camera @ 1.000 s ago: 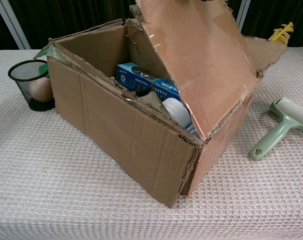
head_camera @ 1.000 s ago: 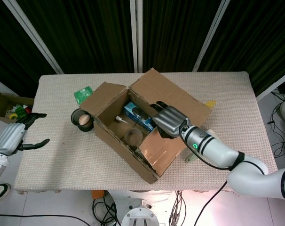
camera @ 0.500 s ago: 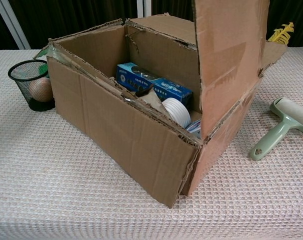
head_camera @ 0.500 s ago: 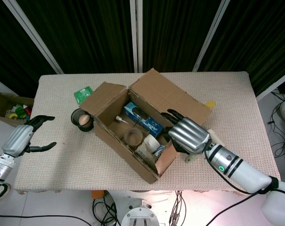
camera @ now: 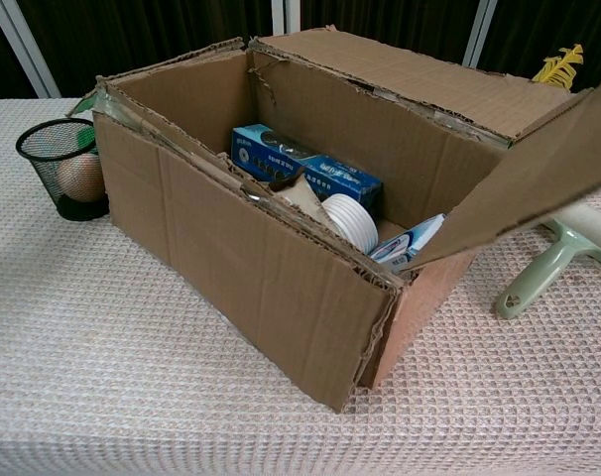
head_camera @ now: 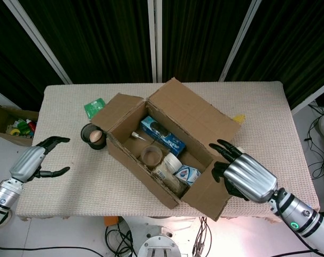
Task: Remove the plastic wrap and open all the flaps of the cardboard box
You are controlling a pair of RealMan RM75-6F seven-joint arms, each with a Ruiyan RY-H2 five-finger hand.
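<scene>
The cardboard box [head_camera: 151, 184] [camera: 251, 268] stands slantwise in the middle of the table with its top open. Its right end flap [head_camera: 211, 197] [camera: 539, 169] is folded outward, still above level. The far long flap [head_camera: 197, 110] and the left end flap [head_camera: 116, 107] also stand open. Inside lie a blue carton [head_camera: 162, 134], a tape roll [head_camera: 150, 155] and a stack of white cups [camera: 352, 220]. My right hand [head_camera: 246, 176] hovers just right of the folded-out flap with its fingers spread and nothing in it. My left hand [head_camera: 36, 160] is open, its fingers over the table's left edge. Neither hand shows in the chest view.
A black mesh cup [head_camera: 92, 136] [camera: 64, 164] with a ball in it stands left of the box. A green packet [head_camera: 93, 107] lies behind it. A pale green lint roller [camera: 553, 260] lies right of the box, and a yellow object [camera: 558, 64] sits at the far right.
The right end flap has swung from leaning over the box, through upright, to folded outward. My right hand moved back toward the table's near right edge with it. My left hand drifted slightly toward the table.
</scene>
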